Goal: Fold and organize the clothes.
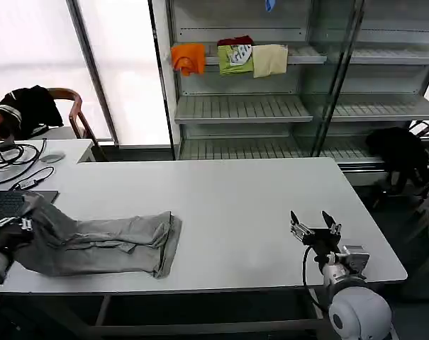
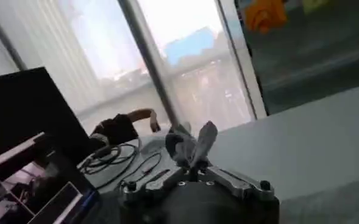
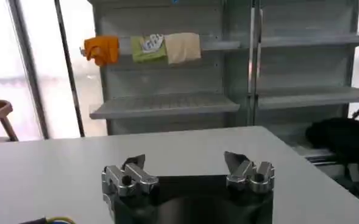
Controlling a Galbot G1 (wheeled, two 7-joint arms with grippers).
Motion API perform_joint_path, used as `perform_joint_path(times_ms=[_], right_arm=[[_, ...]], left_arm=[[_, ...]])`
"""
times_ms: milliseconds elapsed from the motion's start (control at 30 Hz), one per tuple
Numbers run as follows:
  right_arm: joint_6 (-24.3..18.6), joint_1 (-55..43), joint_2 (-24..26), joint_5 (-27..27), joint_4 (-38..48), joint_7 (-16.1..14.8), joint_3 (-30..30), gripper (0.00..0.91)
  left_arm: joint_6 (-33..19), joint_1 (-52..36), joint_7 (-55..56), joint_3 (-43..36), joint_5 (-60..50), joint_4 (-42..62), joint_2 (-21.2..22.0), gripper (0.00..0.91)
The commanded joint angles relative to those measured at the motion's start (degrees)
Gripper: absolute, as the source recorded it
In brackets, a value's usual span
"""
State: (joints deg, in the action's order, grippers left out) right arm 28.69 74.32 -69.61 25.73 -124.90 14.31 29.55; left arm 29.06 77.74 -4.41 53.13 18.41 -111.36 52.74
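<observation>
The clothes, a light grey T-shirt, lie as a long rumpled strip across the left part of the white table. At the table's left edge my left gripper is shut on the strip's left end and holds it a little raised. In the left wrist view a pinch of grey cloth sticks up between the closed fingers of the left gripper. My right gripper hovers open over bare table at the front right, far from the shirt. The right wrist view shows the right gripper with nothing between its spread fingers.
A laptop and cables lie at the table's left end. A chair with a black garment stands behind them. The shelves behind the table carry orange, green and cream cloths. Another black garment hangs at the right.
</observation>
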Motion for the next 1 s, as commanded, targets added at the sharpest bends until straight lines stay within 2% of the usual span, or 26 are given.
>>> perform_joint_path(times_ms=[33, 500, 1000], right_arm=[[-0.5, 3.3, 0.0, -0.4, -0.4, 0.0, 1.4, 0.907], [-0.5, 4.3, -1.3, -2.8, -0.1, -0.1, 2.3, 0.907], [-1.0, 4.6, -2.6, -4.8, 1.5, -0.3, 1.3, 0.907]], left_arm=[[2.5, -2.3, 2.5, -17.3, -4.0, -4.2, 4.0, 0.01], [4.0, -8.9, 5.7, -31.8, -5.4, -4.5, 7.5, 0.01], [4.0, -11.2, 4.9, -37.1, -6.4, -2.4, 9.5, 0.01]])
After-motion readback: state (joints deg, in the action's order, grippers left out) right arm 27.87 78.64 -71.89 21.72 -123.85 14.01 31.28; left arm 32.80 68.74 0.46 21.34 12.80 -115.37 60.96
